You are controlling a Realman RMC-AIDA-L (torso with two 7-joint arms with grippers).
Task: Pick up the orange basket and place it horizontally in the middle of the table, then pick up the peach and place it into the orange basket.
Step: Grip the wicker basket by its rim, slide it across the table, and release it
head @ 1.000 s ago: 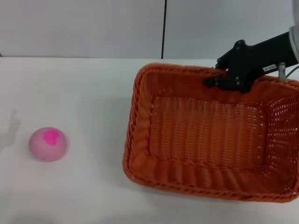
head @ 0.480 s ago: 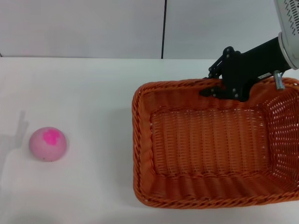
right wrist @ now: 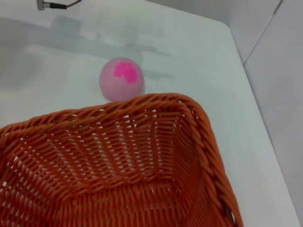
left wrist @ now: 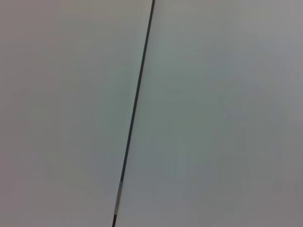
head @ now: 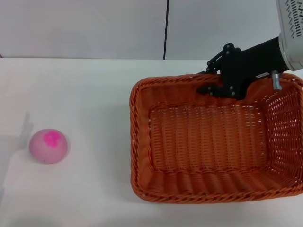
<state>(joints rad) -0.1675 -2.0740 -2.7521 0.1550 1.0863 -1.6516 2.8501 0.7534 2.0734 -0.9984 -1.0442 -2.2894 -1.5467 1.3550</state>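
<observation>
The orange basket (head: pixel 208 142) lies on the right half of the white table (head: pixel 90 94), its long side running left to right and its inside bare. My right gripper (head: pixel 214 86), black, is shut on the middle of the basket's far rim. The peach (head: pixel 48 145), pale pink with a magenta blotch, rests on the table at the far left, well apart from the basket. The right wrist view looks across the basket (right wrist: pixel 109 170) to the peach (right wrist: pixel 121 78) beyond its end wall. My left gripper does not show; its wrist view holds only a wall.
A grey wall with a dark vertical seam (head: pixel 166 28) stands behind the table. Bare white tabletop lies between the peach and the basket. The basket's right end runs to the picture's edge.
The right gripper has turned the basket level and square to the table and shifted it slightly left and away. The peach has not moved.
</observation>
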